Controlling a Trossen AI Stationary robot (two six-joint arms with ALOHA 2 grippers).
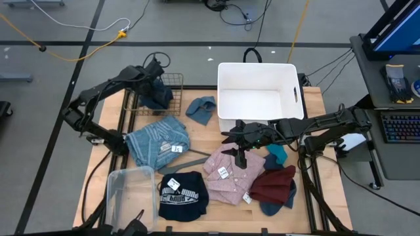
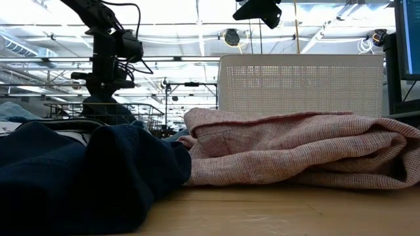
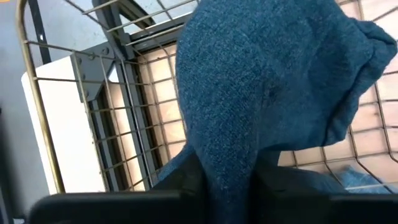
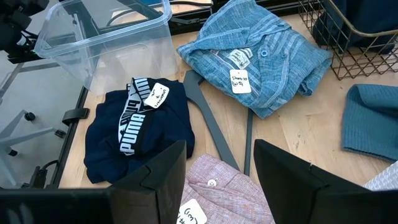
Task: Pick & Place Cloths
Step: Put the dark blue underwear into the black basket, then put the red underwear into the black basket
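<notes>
the left pincer (image 3: 227,186) fingertips are hidden under the navy cloth (image 3: 267,93) draped between them.

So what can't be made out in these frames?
- Left gripper: in the left wrist view the dark blue cloth drapes over it, hiding whether it is gripped or released into the wire basket.
- White tags: writing too small, right wrist view.
- Low view: the pink checked cloth and the navy cloth block the low things on the table behind them.
- Clear plastic bin: cut off by an arm at the bottom edge, high view.
</notes>
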